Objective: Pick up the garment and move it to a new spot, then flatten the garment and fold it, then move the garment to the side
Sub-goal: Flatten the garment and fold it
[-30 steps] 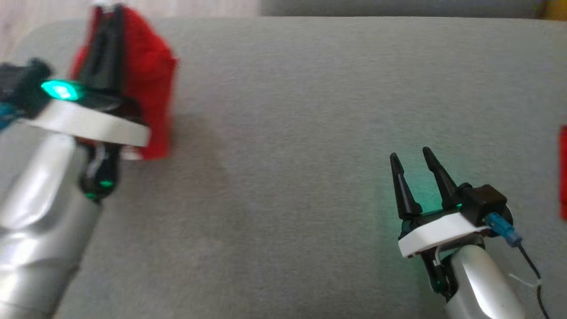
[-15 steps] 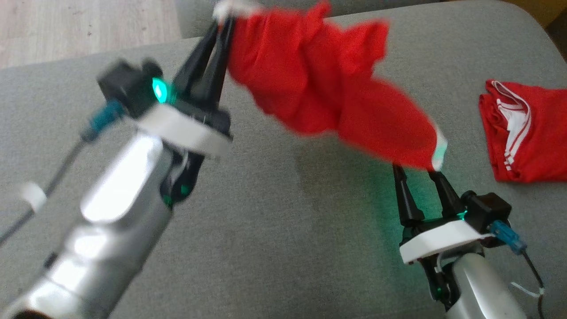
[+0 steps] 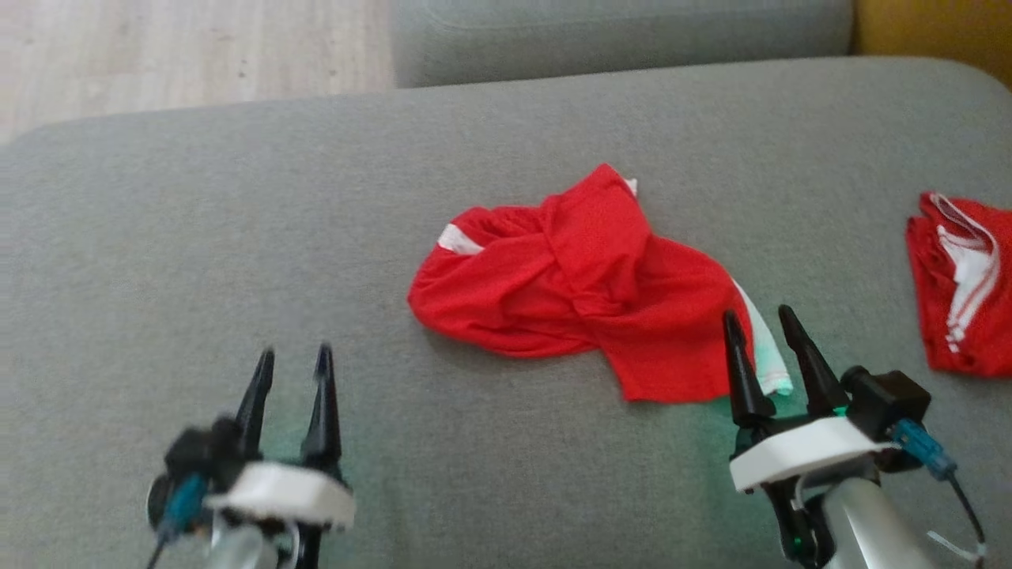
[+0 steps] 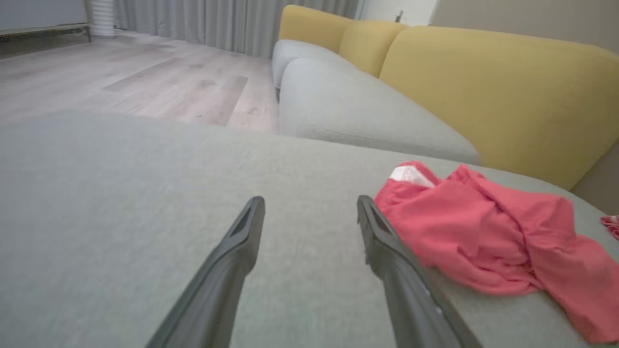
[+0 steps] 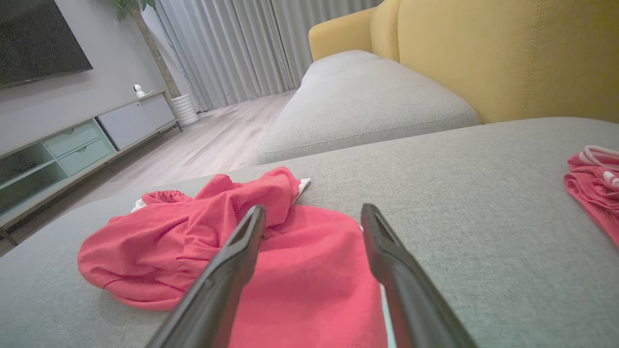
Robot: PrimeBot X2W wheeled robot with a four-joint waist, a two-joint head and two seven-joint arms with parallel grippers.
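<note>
The left gripper sits low near the left end of the near edge of the broad grey upholstered seat cushion. Its two long dark fingers are spread, with nothing between them but bare grey cloth. The right gripper is spread just as wide and also holds nothing. Its fingertips sit at the near right hem of the crumpled red fabric garment with white trim, and in the right wrist view they straddle a flat red flap. Whether they touch the cloth I cannot tell.

The garment lies in a loose heap near the middle of the cushion, free of both grippers. That suggests the move to a new spot is done and flattening comes next. The middle gives room to spread it on every side. The right gripper's place by the white-banded hem looks like a start on pulling that end straight. The left gripper is well apart and would have to cross bare cushion to reach the bunched end with the white patch.

A second red garment with white stripes lies folded by the cushion's right edge, well apart, limiting spreading room there. Past the far edge are another grey cushion, a yellow sofa back and pale wooden floor. Nothing blocks either gripper's reach.
</note>
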